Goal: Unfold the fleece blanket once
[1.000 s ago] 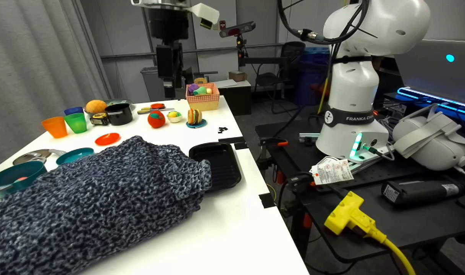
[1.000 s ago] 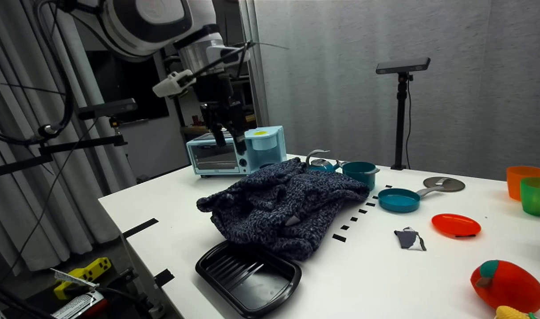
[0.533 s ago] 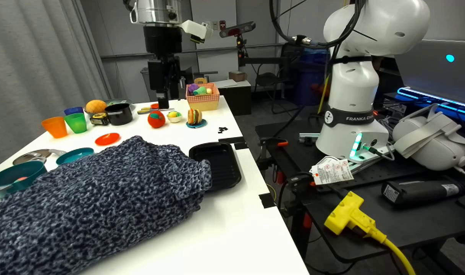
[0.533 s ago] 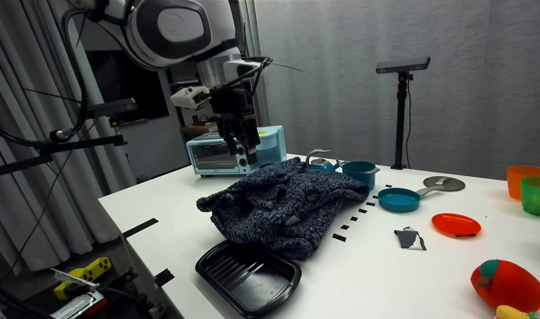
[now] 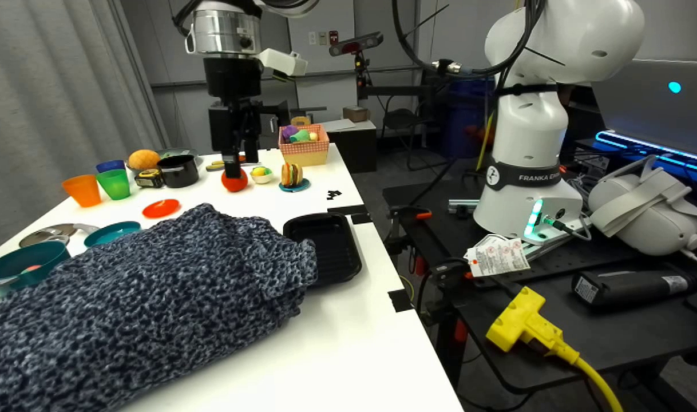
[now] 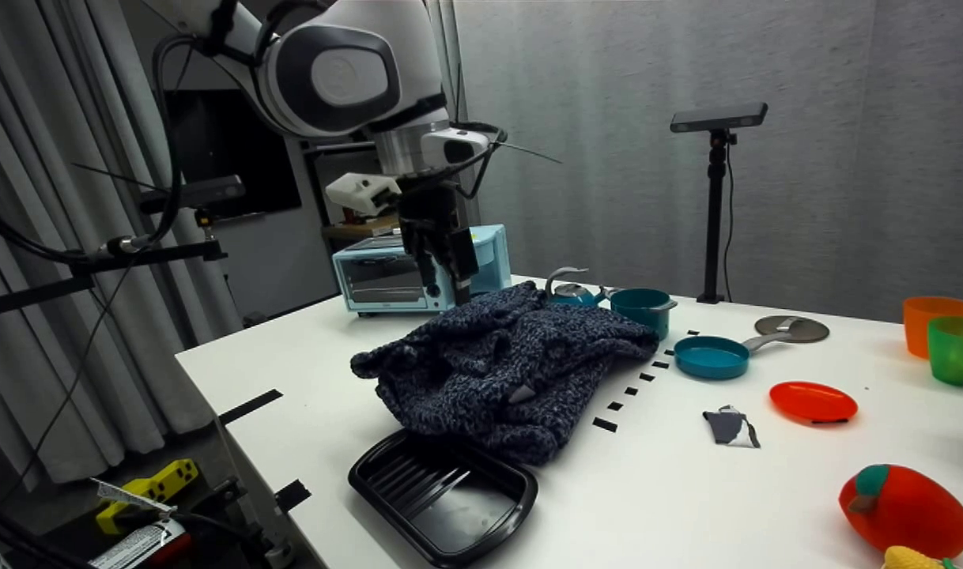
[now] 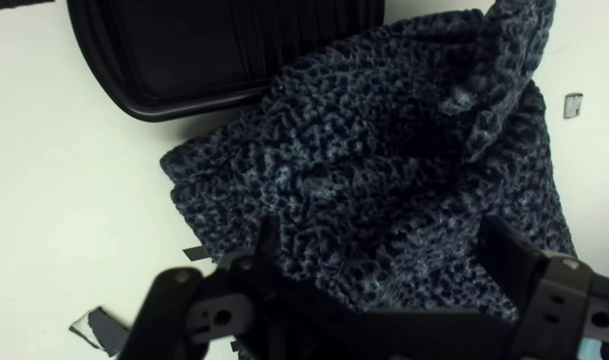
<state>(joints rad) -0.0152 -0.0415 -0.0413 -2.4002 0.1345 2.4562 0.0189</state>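
Wrist view: the end effector [image 7: 379, 235] stands over the fleece blanket [image 7: 364, 175] with its jaws spread wide, folds of cloth showing between them and nothing gripped. The blanket lies heaped on the tabletop [image 7: 84, 190], one edge covering part of the rim of the black tray [image 7: 179, 55], whose ridged floor shows beyond the cloth. In an exterior view, where it blocks part of a pale blue toaster oven [image 6: 383, 280], the end effector has come down and across toward the heap over the last second, while the cloth itself has not shifted. That reads as the approach to a first grasp, so the unfolding seems not yet begun. Near the blanket stand a teal pot [image 6: 647, 320] and a teal pan [image 6: 711, 359], and well apart from it an orange cup [image 6: 916, 328] and a green cup [image 6: 958, 352]; what those cups hold I cannot tell. In an exterior view the same descent shows, with a gap left between the jaws and the cloth, so contact has probably still to be made. The checked basket [image 5: 304, 151] there holds purple, green and yellow toy pieces [image 5: 301, 136]; the teal pot has something reddish [image 5: 32, 268] in it, too little showing to name; and a small pale bowl [image 5: 262, 179] cradles a yellow-and-green piece [image 5: 259, 171]. A black pot [image 5: 179, 173] near the cups is too dark inside to read.
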